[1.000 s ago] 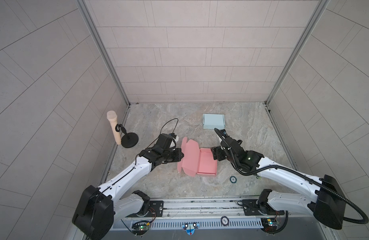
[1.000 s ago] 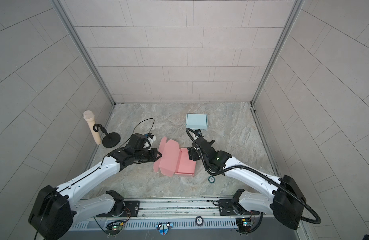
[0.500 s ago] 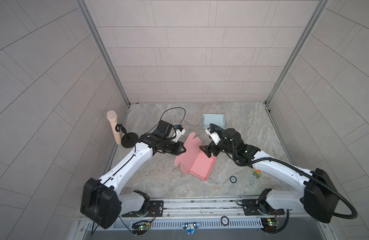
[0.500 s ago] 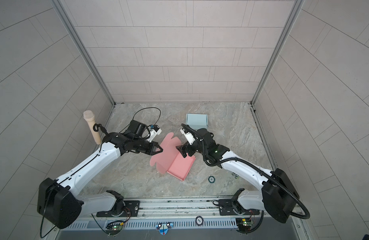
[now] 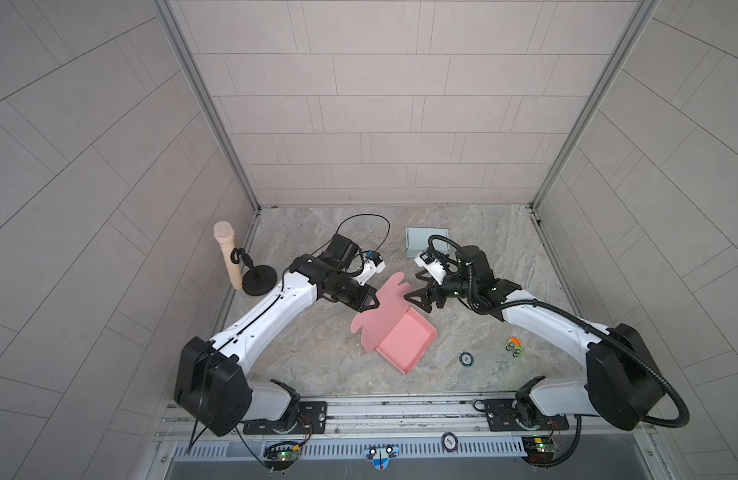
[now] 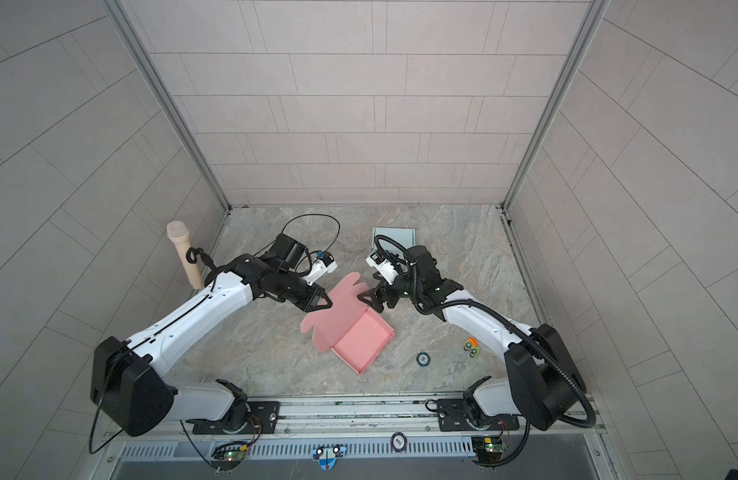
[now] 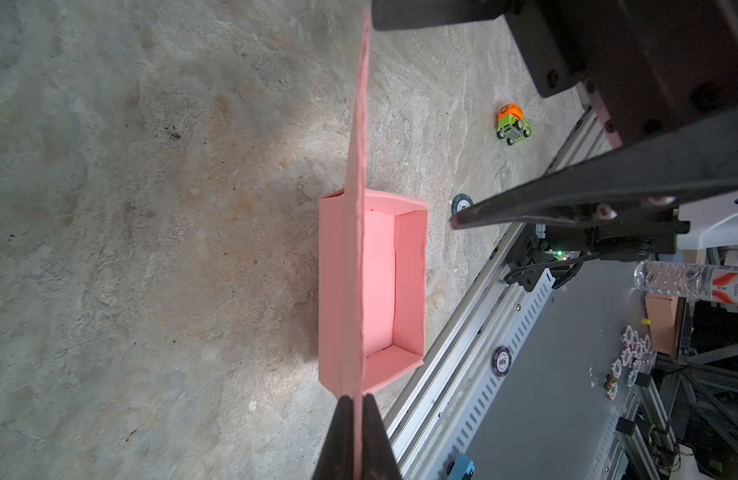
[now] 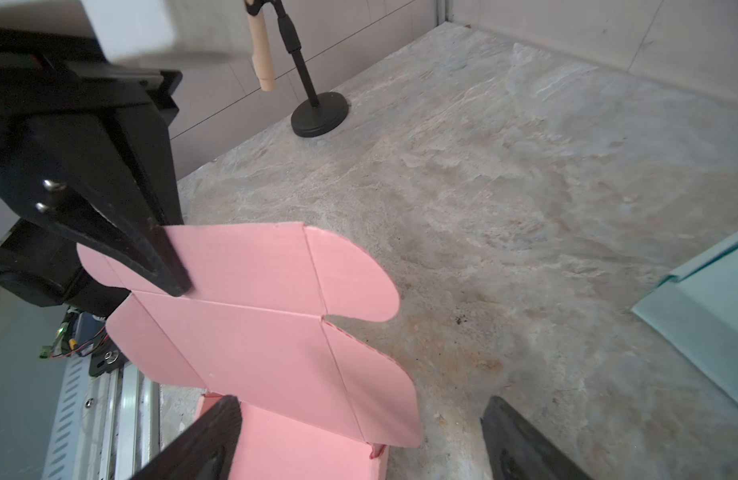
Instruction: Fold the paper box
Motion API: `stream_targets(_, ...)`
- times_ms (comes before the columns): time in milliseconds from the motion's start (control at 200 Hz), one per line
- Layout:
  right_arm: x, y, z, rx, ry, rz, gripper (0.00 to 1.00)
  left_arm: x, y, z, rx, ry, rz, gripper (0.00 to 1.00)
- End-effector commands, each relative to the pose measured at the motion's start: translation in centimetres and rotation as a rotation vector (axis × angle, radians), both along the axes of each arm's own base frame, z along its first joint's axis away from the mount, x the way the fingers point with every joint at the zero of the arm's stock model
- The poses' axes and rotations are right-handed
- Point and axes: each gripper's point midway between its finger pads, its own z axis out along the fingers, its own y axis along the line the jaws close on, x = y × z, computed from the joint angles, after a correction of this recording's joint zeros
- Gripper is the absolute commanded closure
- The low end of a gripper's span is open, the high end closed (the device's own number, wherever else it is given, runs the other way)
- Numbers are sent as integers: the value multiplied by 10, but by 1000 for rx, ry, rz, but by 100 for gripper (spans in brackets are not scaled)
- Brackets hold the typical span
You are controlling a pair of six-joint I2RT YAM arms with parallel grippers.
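Observation:
The pink paper box (image 5: 404,340) (image 6: 359,338) sits open on the stone floor. Its lid (image 5: 382,309) stands up from the tray's far edge, with rounded flaps at the sides. My left gripper (image 5: 369,305) (image 6: 323,305) (image 7: 356,405) is shut on the lid's upper edge; in the right wrist view its fingers (image 8: 168,270) pinch the lid's top panel (image 8: 255,324). On the lid's other side my right gripper (image 5: 417,291) (image 6: 369,293) (image 8: 361,405) is open. Its jaws are by the lid's far side flap and touch nothing.
A pale teal folded box (image 5: 425,241) lies behind the right arm. A microphone (image 5: 228,257) on a black stand (image 5: 259,280) stands at the left wall. A poker chip (image 5: 466,358) and a small toy car (image 5: 514,347) lie right of the box. A metal rail (image 5: 400,409) runs along the front.
My left gripper has lifted the lid from lying flat to standing up, and the box has turned on the floor. The right gripper rose alongside, still open.

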Motion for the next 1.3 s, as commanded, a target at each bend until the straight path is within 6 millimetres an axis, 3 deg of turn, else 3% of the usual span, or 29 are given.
stream_targets(0,-4,11,4,14,-21,97,8,-3,-3,5,13,-13,-45,100)
stream_targets(185,-8,25,-5,-6,32,203,13,-2,-2,3,24,-9,-47,100)
stream_targets(335,-12,29,-12,-11,74,238,28,-1,-2,1,32,-11,-44,100)
stream_targets(621,-17,24,-16,-34,77,238,41,4,1,1,51,-25,-33,100)
stream_targets(1191,-9,17,-20,-83,55,168,87,8,6,-4,78,-34,-12,100)
stream_targets(1297,-4,10,-22,-108,40,110,92,9,5,-4,69,-45,-1,92)
